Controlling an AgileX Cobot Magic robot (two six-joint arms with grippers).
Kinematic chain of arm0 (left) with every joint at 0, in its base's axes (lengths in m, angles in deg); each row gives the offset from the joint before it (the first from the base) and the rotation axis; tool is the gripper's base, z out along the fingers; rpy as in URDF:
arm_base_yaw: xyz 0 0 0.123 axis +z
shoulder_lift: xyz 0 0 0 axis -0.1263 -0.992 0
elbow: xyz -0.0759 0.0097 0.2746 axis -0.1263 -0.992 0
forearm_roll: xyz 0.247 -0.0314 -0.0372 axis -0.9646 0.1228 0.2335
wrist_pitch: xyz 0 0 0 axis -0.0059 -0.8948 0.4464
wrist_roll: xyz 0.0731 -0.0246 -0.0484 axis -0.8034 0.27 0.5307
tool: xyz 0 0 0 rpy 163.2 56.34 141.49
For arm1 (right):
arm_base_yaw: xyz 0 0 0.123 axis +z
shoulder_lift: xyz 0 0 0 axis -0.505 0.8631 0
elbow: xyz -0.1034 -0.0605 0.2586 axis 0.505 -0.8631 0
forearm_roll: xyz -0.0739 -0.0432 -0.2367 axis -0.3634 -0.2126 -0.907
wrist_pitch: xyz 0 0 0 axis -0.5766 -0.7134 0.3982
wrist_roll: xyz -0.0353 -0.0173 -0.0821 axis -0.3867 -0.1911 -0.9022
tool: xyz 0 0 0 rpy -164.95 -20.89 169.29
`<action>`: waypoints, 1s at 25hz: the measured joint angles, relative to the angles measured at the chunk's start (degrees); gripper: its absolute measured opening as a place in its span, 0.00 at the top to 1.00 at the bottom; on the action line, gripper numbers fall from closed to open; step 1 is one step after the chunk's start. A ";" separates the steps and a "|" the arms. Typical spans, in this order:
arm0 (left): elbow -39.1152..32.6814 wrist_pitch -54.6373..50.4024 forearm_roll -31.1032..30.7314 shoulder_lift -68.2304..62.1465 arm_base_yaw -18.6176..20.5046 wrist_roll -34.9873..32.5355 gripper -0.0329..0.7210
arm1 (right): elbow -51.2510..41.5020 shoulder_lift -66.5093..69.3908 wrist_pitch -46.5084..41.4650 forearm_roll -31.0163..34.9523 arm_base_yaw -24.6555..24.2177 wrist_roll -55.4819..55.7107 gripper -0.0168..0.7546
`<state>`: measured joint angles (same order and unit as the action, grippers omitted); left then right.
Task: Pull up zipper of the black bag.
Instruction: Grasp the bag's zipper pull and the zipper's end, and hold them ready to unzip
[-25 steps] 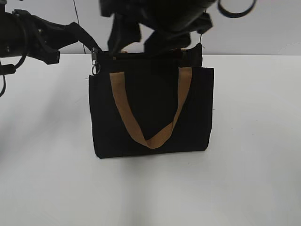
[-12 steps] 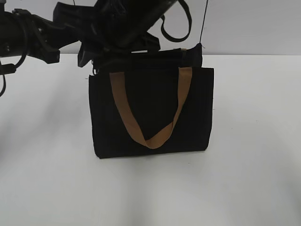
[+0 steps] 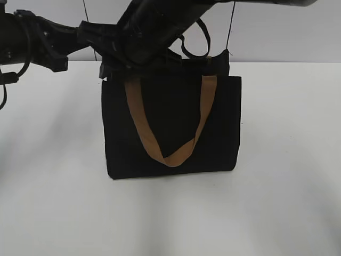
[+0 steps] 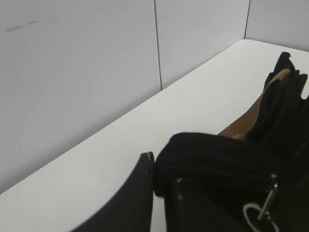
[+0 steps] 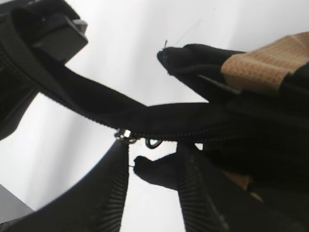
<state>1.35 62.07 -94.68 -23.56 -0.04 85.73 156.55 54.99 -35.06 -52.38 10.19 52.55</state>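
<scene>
The black bag [image 3: 170, 128] stands upright on the white table, its tan handle [image 3: 170, 154] hanging down the front. My left gripper [image 3: 98, 50] is shut on the fabric end of the zipper [image 4: 212, 169] at the bag's top left corner. The silver ring pull [image 4: 257, 215] hangs just beside it. My right gripper [image 5: 154, 151] reaches across to that same corner. It is open, its two fingertips just under the zipper strip [image 5: 193, 123], with the metal slider [image 5: 123, 134] and ring [image 5: 153, 142] at its tips. In the exterior view the right arm hides the pull.
The white table [image 3: 277, 202] stretches round the bag on all sides. A pale panelled wall [image 4: 96, 58] runs close behind it. The right arm [image 3: 154, 26] crosses above the bag's top edge, from the upper right to the left corner.
My right arm has swung left along the bag's top, from above its middle to the left corner, and now covers the ring pull. The left arm and the bag have stayed put.
</scene>
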 joint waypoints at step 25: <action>0.00 5.06 0.64 0.00 0.00 0.49 0.93 | 0.18 0.30 3.02 -1.63 1.25 4.78 0.53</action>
<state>1.35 67.13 -94.04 -23.56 -0.04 86.23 156.73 55.29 -32.04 -54.01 11.45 57.33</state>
